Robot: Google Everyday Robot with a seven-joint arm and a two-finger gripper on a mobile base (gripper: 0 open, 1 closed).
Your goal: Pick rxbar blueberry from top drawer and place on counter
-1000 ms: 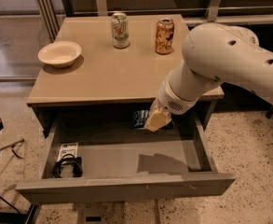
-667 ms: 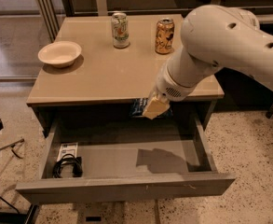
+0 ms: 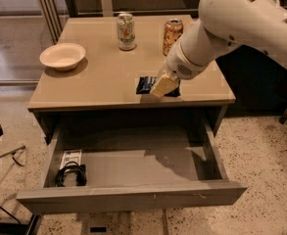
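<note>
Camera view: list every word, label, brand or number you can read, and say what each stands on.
No text can be read.
Green-and-white can on the counter: print, too blurred to read.
Orange can: print, too blurred to read.
rxbar blueberry, held by the tool at the counter's front edge: pale lettering, unreadable.
White card in the top drawer: dark marks, too small to read.

Counter point(image 3: 99, 84): bowl point(image 3: 62, 56), cans point(image 3: 126, 31); gripper point(image 3: 162, 86) above
</note>
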